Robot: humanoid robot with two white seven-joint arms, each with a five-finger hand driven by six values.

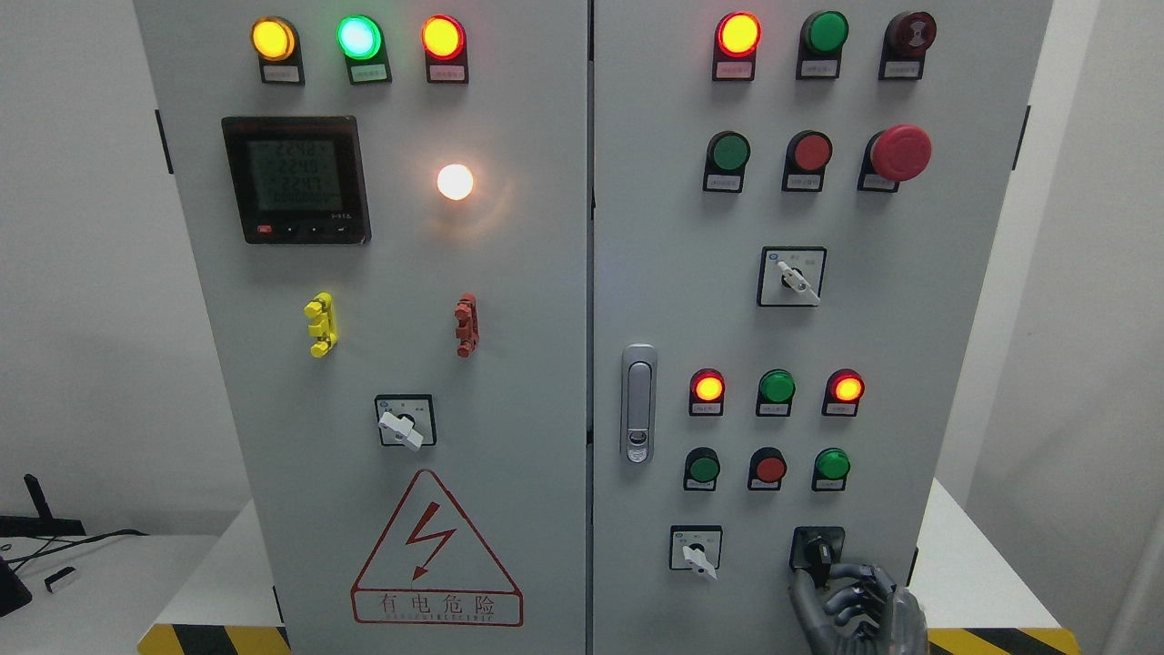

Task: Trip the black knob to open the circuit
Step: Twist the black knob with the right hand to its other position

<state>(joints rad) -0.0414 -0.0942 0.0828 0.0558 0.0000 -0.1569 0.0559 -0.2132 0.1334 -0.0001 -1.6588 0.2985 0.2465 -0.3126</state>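
Slippage worries us: our right hand (850, 600), fingers loosely curled, grips black knob (817, 549) between thumb and index finger at the cabinet's (509, 273) lower right.

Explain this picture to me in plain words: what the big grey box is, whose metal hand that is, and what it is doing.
This one picture comes from a camera on a humanoid robot's head, looking straight at a grey electrical cabinet with two doors. The doors carry lit indicator lamps, push buttons, a digital meter, a red mushroom-shaped stop button, several white turn switches and a high-voltage warning triangle. At the lower right is the right robot hand, grey with jointed fingers, its arm coming in from the bottom right. Its fingertips reach up to the black knob, a small rotary switch on the right door; the thumb and index finger grip the knob's handle. Nothing else is held. The left hand is out of view.
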